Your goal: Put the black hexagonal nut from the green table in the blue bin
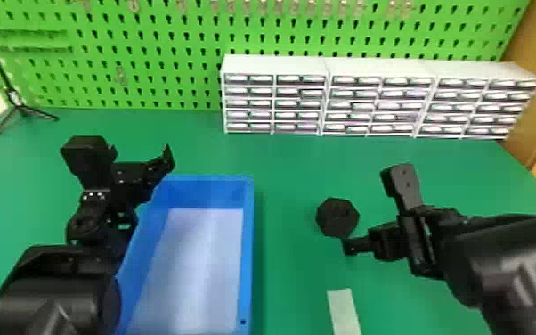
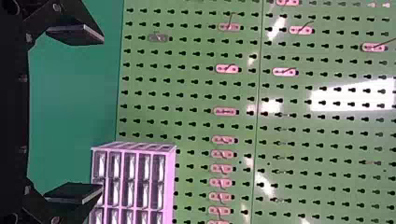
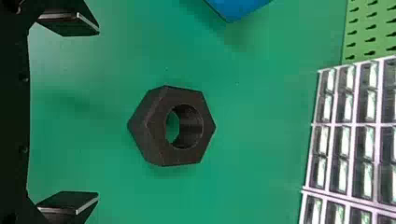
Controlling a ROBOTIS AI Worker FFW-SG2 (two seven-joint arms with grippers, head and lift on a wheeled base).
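Observation:
The black hexagonal nut (image 1: 337,218) lies on the green table (image 1: 287,178), right of the blue bin (image 1: 247,249). My right gripper (image 1: 371,211) stands open just right of the nut, one finger close to its near edge. In the right wrist view the nut (image 3: 161,126) lies beyond the fingertips of my right gripper (image 3: 98,114), not held. My left gripper (image 1: 142,153) is over the bin's far left corner; in the left wrist view my left gripper (image 2: 102,113) is open and holds nothing.
White drawer cabinets (image 1: 325,96) stand at the back against a green pegboard (image 1: 147,53). A pale strip (image 1: 343,312) lies on the table near the front. A small black tripod (image 1: 22,109) is at the far left.

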